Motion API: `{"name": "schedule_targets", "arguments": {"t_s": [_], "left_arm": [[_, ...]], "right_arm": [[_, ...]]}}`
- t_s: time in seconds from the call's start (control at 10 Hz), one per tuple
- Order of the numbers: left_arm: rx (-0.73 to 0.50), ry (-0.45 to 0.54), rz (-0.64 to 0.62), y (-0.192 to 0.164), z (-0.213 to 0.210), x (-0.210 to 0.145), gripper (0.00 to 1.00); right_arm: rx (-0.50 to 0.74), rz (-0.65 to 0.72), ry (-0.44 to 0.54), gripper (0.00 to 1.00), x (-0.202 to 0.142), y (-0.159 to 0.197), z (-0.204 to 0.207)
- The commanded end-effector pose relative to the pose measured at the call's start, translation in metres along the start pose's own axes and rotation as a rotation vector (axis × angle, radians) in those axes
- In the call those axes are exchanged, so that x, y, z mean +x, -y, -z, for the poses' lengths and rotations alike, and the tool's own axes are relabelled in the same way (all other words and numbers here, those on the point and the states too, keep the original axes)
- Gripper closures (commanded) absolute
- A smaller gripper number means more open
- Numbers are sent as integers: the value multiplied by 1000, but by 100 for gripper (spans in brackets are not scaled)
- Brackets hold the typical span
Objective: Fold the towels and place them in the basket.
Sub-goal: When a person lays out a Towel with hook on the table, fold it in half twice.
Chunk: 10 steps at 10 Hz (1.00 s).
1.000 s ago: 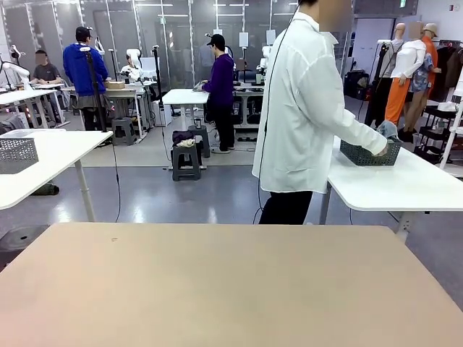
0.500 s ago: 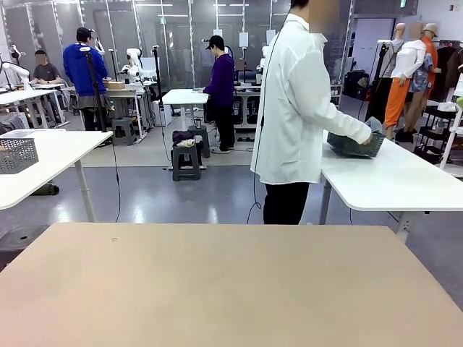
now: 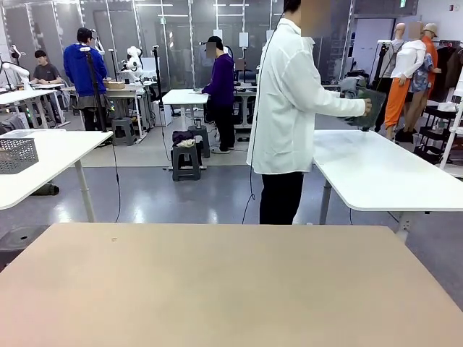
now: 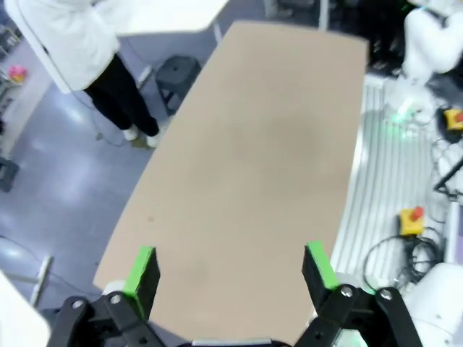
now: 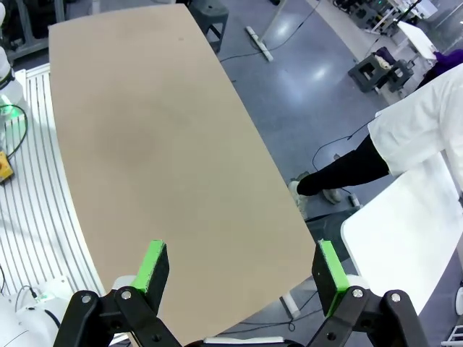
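Beyond the tan table (image 3: 217, 282), a person in a white lab coat (image 3: 289, 101) holds the dark grey mesh basket (image 3: 369, 107) at chest height above a white table. The mint green towel (image 3: 352, 86) sticks out of its top. My left gripper (image 4: 230, 269) hangs open high above the bare tan table (image 4: 268, 144), nothing between its green pads. My right gripper (image 5: 242, 267) is likewise open above the tan table (image 5: 159, 144).
The white table (image 3: 383, 173) stands at the far right, behind the tan one. Another white table at the left carries a grey mesh basket (image 3: 16, 154). The person's legs (image 5: 347, 170) stand just past the tan table's far edge. A dark stool (image 4: 177, 72) sits nearby on the floor.
The person has lifted the basket with the towel off the white table and raised it to chest height, shifting slightly left. My grippers' earlier positions are not shown.
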<state>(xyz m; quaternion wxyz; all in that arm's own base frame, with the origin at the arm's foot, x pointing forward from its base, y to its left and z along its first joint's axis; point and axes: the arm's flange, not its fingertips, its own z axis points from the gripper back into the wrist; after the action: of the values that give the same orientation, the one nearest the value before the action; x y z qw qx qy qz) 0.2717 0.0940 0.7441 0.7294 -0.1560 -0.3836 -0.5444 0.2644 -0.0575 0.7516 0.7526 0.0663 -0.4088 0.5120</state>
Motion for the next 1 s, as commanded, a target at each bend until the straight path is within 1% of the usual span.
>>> {"name": "schedule_targets", "arguments": {"t_s": [0.0, 0.1, 0.9], "left_arm": [[-52, 9, 30, 6, -9, 2, 0], [0, 0, 0, 0, 0, 0, 0], [0, 0, 0, 0, 0, 0, 0]], "right_arm": [[16, -11, 13, 0, 5, 5, -9], [0, 0, 0, 0, 0, 0, 0], [0, 0, 0, 0, 0, 0, 0]]}}
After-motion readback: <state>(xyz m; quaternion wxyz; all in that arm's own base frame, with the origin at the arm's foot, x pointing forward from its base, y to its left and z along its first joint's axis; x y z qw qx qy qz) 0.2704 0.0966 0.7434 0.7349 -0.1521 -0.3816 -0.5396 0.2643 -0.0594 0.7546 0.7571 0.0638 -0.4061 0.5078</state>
